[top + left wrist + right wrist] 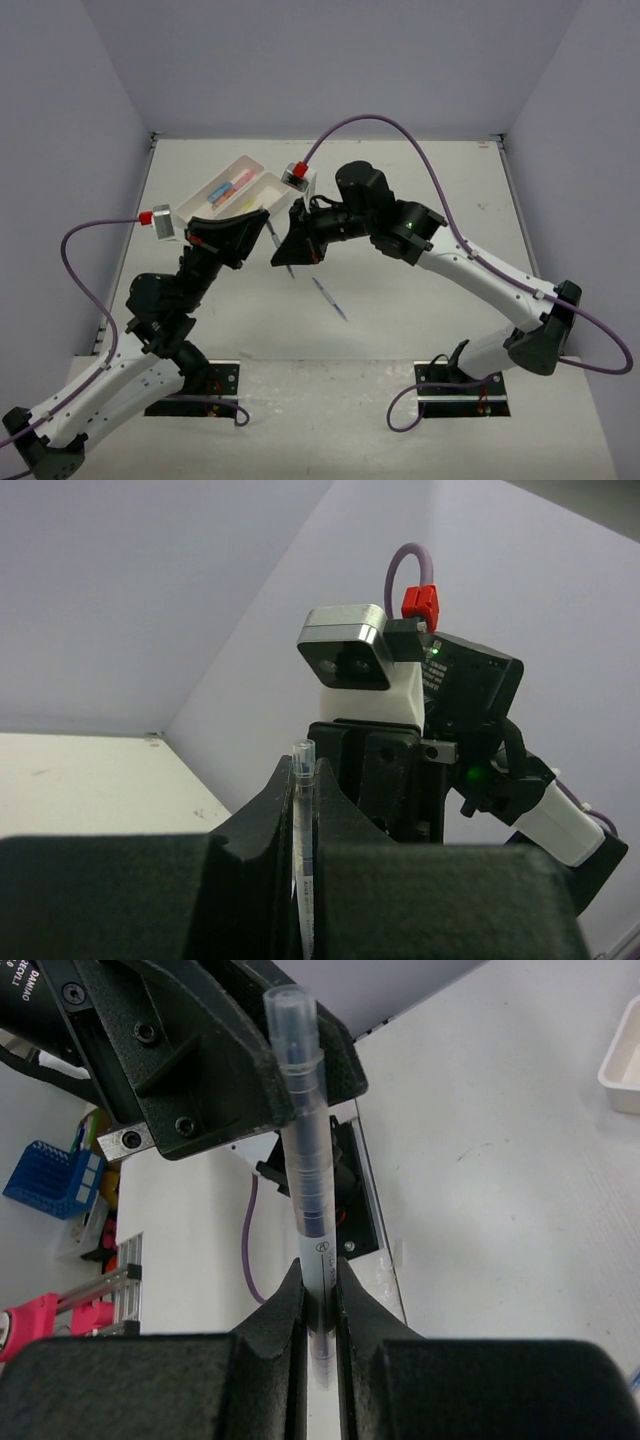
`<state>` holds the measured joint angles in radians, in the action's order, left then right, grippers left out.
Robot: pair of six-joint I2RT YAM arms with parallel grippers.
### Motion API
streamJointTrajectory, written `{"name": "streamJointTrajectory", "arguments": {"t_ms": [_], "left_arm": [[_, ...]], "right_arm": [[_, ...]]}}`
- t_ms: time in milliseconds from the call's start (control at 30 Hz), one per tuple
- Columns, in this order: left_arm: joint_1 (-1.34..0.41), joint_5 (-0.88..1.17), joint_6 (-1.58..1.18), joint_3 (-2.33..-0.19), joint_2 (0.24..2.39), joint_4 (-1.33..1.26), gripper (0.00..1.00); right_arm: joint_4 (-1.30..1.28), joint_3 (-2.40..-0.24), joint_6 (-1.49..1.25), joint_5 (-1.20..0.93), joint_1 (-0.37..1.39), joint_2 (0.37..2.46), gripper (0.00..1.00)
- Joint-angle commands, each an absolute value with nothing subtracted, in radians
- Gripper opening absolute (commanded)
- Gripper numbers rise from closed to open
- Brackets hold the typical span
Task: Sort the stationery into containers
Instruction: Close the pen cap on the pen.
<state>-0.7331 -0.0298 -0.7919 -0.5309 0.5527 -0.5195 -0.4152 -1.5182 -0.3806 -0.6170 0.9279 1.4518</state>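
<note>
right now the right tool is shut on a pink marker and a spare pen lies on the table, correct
Not a pink marker. The right wrist view shows the right tool shut on a thin blue-grey pen. The rest holds: a spare pen does lie on the table.

We see a pale, flat table (420,200) with some small dark marks on it. Two long white trays (250,160) sit side by side on it at about eleven o'clock. One thin blue pen (329,298) lies flat near the middle, its ends pointing to eleven and five. Two black plates (225,380) sit on the near edge, at seven and five o'clock.
</note>
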Motion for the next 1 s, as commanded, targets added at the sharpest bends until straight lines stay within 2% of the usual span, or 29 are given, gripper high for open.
{"name": "streamJointTrajectory", "arguments": {"t_ms": [0,67,133,200,467,533,600,633,700,733,767,800,833,867,900,967], "left_arm": [[-0.797,0.210,-0.727,-0.607,0.564,-0.097,0.00],[-0.798,0.159,-0.680,-0.700,0.597,-0.020,0.00],[-0.796,0.142,-0.652,-0.759,0.629,-0.003,0.14],[-0.798,0.147,-0.629,-0.792,0.658,-0.017,0.15],[-0.798,0.183,-0.624,-0.828,0.745,-0.060,0.14],[-0.798,0.195,-0.629,-0.812,0.754,-0.076,0.08],[-0.797,0.209,-0.627,-0.804,0.764,-0.083,0.08],[-0.798,0.224,-0.621,-0.804,0.773,-0.082,0.10],[-0.798,0.264,-0.611,-0.804,0.798,-0.081,0.22],[-0.798,0.267,-0.606,-0.804,0.798,-0.077,0.22],[-0.798,0.255,-0.594,-0.805,0.805,-0.058,0.27],[-0.798,0.240,-0.588,-0.804,0.802,-0.048,0.28],[-0.797,0.226,-0.580,-0.802,0.798,-0.037,0.27],[-0.797,0.211,-0.573,-0.802,0.794,-0.027,0.17],[-0.798,0.194,-0.568,-0.805,0.790,-0.018,0.01],[-0.798,0.151,-0.558,-0.810,0.781,-0.002,0.00]], "right_arm": [[0.045,-1.449,-0.409,-0.518,0.856,1.393,0.00],[0.086,-1.365,-0.411,-0.573,0.857,1.370,0.00],[0.108,-1.296,-0.415,-0.604,0.863,1.346,0.00],[0.099,-1.259,-0.401,-0.630,0.873,1.333,0.00],[0.065,-1.206,-0.360,-0.590,0.900,1.288,0.00],[0.059,-1.206,-0.355,-0.593,0.900,1.286,0.00],[0.053,-1.210,-0.353,-0.585,0.900,1.291,0.00],[0.047,-1.216,-0.354,-0.569,0.899,1.297,0.00],[0.026,-1.230,-0.351,-0.543,0.896,1.307,0.00],[0.026,-1.233,-0.351,-0.531,0.896,1.308,0.00],[0.017,-1.232,-0.354,-0.521,0.892,1.310,0.00],[0.017,-1.229,-0.357,-0.516,0.891,1.309,0.00],[0.017,-1.224,-0.357,-0.512,0.891,1.306,0.00],[0.017,-1.220,-0.357,-0.509,0.891,1.304,0.00],[0.017,-1.217,-0.357,-0.506,0.890,1.301,0.00],[0.014,-1.211,-0.355,-0.506,0.891,1.297,0.00]]}}
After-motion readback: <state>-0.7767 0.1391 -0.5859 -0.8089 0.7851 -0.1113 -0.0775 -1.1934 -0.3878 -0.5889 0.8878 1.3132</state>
